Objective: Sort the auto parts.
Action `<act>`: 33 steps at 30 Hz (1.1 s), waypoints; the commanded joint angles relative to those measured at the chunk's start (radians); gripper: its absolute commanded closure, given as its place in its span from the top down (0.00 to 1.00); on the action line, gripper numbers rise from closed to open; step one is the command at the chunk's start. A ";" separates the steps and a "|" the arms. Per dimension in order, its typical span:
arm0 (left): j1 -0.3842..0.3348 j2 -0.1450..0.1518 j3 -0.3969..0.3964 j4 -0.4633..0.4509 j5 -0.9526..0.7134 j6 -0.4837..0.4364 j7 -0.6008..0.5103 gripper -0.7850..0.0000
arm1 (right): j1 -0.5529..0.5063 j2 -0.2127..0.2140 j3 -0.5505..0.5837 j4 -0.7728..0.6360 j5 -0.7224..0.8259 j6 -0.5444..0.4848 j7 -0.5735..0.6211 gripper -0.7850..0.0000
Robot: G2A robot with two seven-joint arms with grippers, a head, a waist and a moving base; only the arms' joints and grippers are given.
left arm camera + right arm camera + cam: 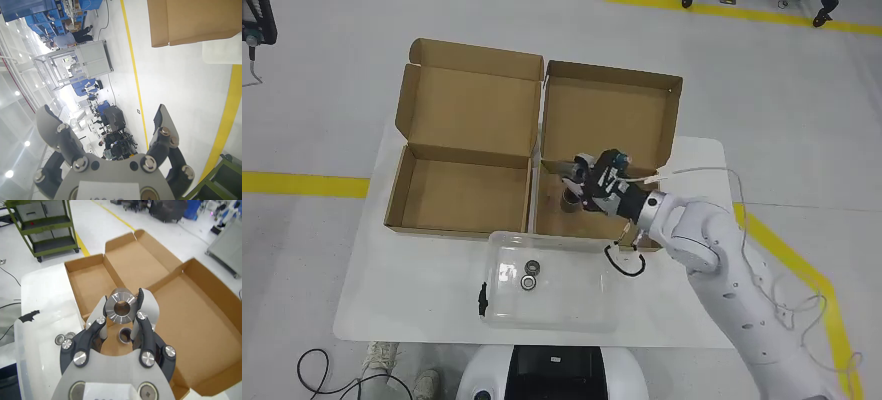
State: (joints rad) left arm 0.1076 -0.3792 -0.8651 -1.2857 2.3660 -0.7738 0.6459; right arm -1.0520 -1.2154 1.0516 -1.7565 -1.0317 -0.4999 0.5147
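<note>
Closest to the robot, a clear bin (572,300) sits on the white table (392,290) with two bearings (531,275) lying side by side on its floor. A scrap of black tape (482,298) clings to one of its ends.

Just past the bin, the right gripper (122,294) hangs over the near part of the right box (179,323). Its fingers are closed on the sides of a thick metal cylinder (121,320) with a hole through its middle, held clear of the cardboard. Below it, another hollow metal cylinder stands on the floor of that box.

Beside it stands the left box (457,195), lid flap folded back.

Off the table, over the floor, the left gripper (103,108) has its fingers spread wide with nothing between them.
</note>
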 commanded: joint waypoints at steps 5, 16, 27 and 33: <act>0.000 0.000 0.000 0.000 0.000 0.000 0.000 1.00 | 0.006 0.005 0.018 0.040 0.023 0.066 0.166 0.00; 0.000 0.000 0.000 0.000 0.000 0.000 0.000 1.00 | 0.012 0.009 0.012 0.076 0.018 0.161 0.386 0.00; 0.000 0.000 0.000 0.000 0.000 0.000 0.000 1.00 | 0.144 -0.031 -0.143 0.268 0.030 0.211 0.504 0.00; 0.000 0.000 0.000 0.000 0.000 0.000 0.000 1.00 | 0.219 -0.065 -0.235 0.373 0.006 0.256 0.491 0.00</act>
State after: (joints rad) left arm 0.1076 -0.3792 -0.8651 -1.2857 2.3660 -0.7738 0.6459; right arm -0.8433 -1.2750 0.8297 -1.3997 -1.0235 -0.2531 1.0140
